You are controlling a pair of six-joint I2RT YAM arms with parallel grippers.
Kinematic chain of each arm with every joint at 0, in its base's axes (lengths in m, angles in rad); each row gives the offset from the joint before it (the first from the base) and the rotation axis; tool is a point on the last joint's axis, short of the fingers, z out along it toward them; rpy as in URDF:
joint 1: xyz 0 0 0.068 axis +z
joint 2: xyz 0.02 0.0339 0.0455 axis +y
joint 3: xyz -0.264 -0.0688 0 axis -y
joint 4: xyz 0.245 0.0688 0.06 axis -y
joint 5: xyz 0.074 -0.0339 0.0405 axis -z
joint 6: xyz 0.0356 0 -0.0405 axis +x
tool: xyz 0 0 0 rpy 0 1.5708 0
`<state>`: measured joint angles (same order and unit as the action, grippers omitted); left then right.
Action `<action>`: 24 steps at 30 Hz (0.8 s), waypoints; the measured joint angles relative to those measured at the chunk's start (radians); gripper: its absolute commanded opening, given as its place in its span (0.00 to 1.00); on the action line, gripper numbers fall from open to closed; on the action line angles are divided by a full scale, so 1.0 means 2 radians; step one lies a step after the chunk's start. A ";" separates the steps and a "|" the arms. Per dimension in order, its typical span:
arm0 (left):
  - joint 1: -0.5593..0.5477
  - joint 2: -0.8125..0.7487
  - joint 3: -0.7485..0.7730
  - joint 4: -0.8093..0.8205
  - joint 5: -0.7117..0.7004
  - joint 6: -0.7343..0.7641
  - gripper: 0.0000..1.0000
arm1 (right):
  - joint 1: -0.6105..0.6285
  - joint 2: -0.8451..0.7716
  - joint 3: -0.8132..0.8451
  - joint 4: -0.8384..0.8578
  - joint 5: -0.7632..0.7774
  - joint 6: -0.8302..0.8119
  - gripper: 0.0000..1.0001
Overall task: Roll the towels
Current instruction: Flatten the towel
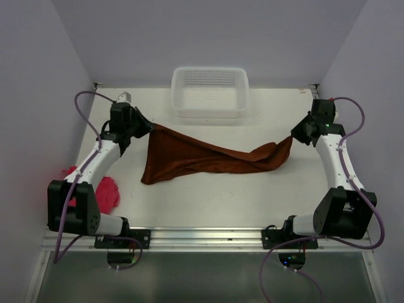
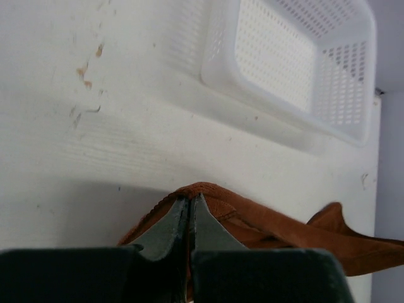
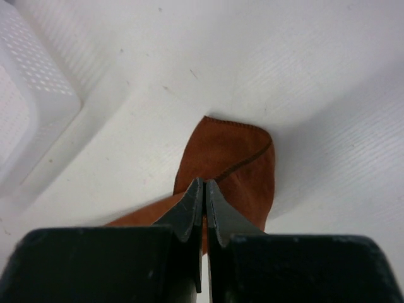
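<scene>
Preparation for rolling: my left claw (image 1: 146,126) and right claw (image 1: 293,137) each clamp an end of the rust-brown towel (image 1: 202,158), stretched near the basket (image 1: 208,114); next, I should lay it flat.

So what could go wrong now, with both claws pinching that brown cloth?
The left gripper and right gripper pinch only the ends of the brown towel; one might slip. The towel is twisted near the right, so it may roll lopsided. The pink towel lies under the left arm, which could drag it.
</scene>
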<state>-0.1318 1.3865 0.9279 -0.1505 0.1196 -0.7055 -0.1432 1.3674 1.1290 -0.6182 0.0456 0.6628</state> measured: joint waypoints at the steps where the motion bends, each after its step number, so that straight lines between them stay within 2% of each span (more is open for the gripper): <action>1: 0.010 0.002 0.016 -0.001 0.010 -0.005 0.00 | 0.000 0.000 0.014 -0.003 0.003 0.000 0.00; 12: 0.107 0.033 0.180 -0.027 0.095 -0.041 0.00 | -0.001 0.006 0.175 -0.038 0.012 0.007 0.00; 17: 0.159 0.035 0.228 -0.026 0.140 -0.065 0.00 | -0.007 0.016 0.260 -0.043 0.012 0.009 0.00; 21: 0.199 0.016 0.207 -0.015 0.172 -0.079 0.00 | -0.014 0.001 0.253 -0.040 0.010 0.010 0.00; 24: 0.209 -0.025 0.131 0.006 0.191 -0.085 0.00 | -0.014 -0.031 0.184 -0.025 0.003 0.015 0.00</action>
<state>0.2867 1.3365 1.1908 -0.1394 0.5007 -0.8753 -0.1707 1.3045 1.4979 -0.6689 0.0521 0.6930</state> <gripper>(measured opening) 0.012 0.015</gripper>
